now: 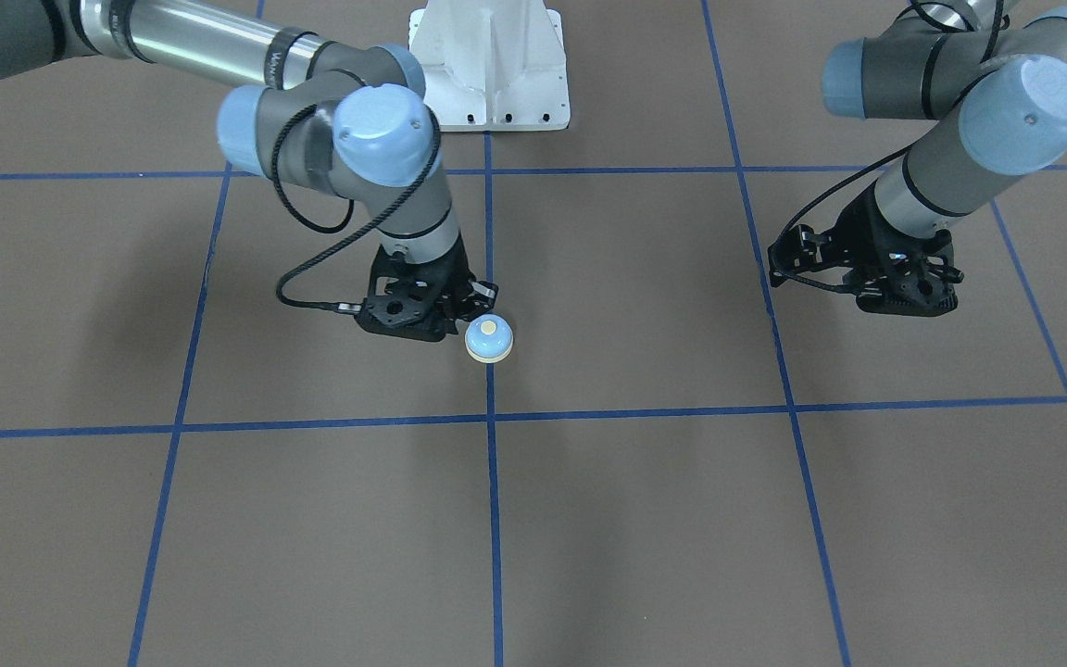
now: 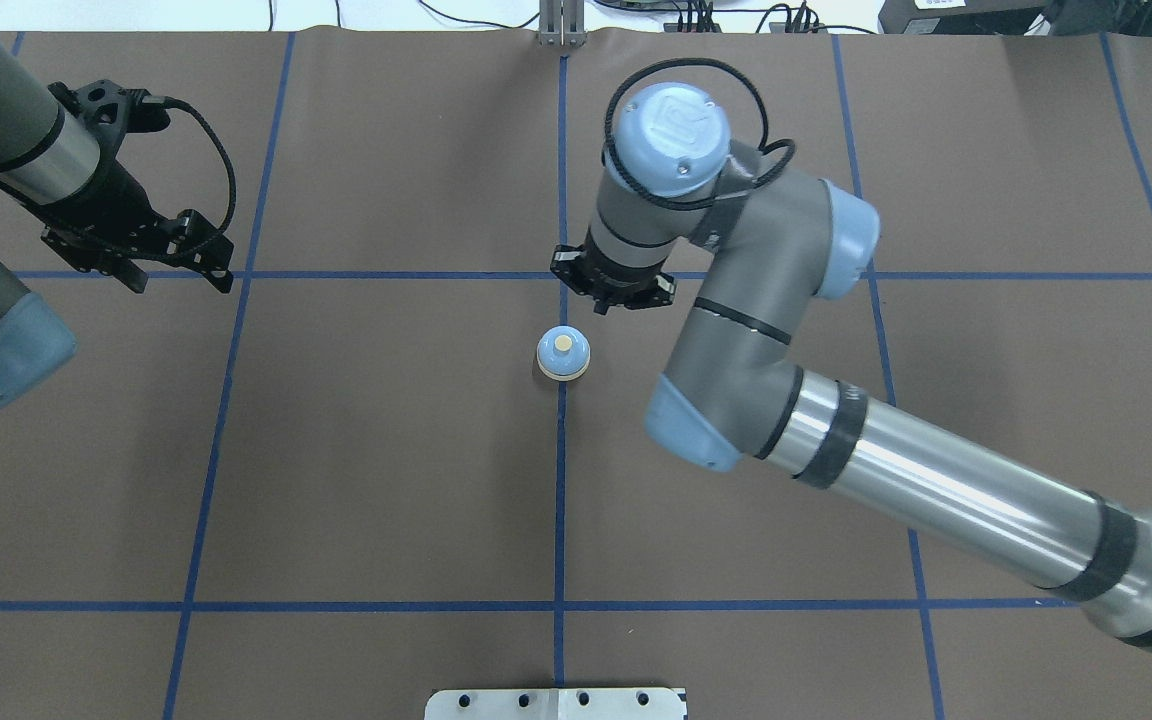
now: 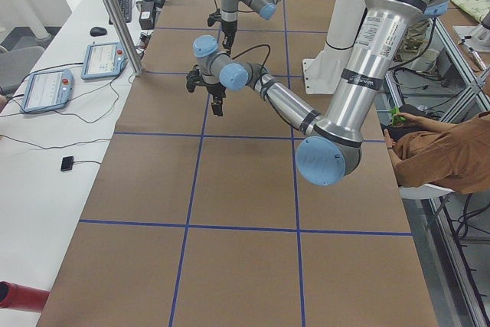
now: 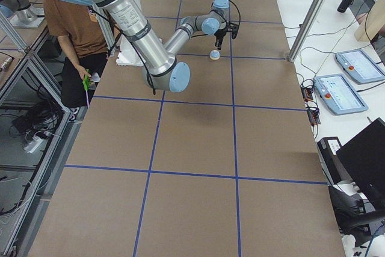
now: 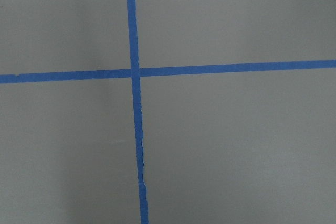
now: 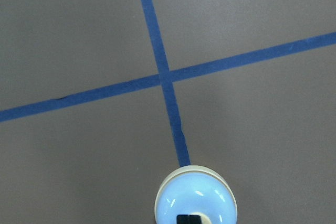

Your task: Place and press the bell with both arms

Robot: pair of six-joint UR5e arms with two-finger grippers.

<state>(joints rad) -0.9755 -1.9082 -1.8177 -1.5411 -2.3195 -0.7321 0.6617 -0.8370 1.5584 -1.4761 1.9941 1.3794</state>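
The light-blue bell [image 2: 563, 354] with a cream button stands upright on the brown table, on a blue tape line; it also shows in the front view [image 1: 489, 338] and the right-side view [image 4: 215, 55]. My right gripper [image 2: 608, 300] hangs just beyond the bell and to its right, apart from it. In the right wrist view its dark tip [image 6: 189, 219] looks shut and overlaps the bell's [image 6: 194, 198] button; I cannot tell its height above it. My left gripper [image 2: 176, 280] is open and empty, far to the left, over a tape crossing [image 5: 134, 72].
The white bolted pedestal [image 1: 489, 65] stands at the robot's side of the table. Blue tape lines [image 2: 561, 500] divide the brown mat into squares. A seated person [image 3: 444, 151] is beside the table, and tablets [image 3: 46, 89] lie on a side bench.
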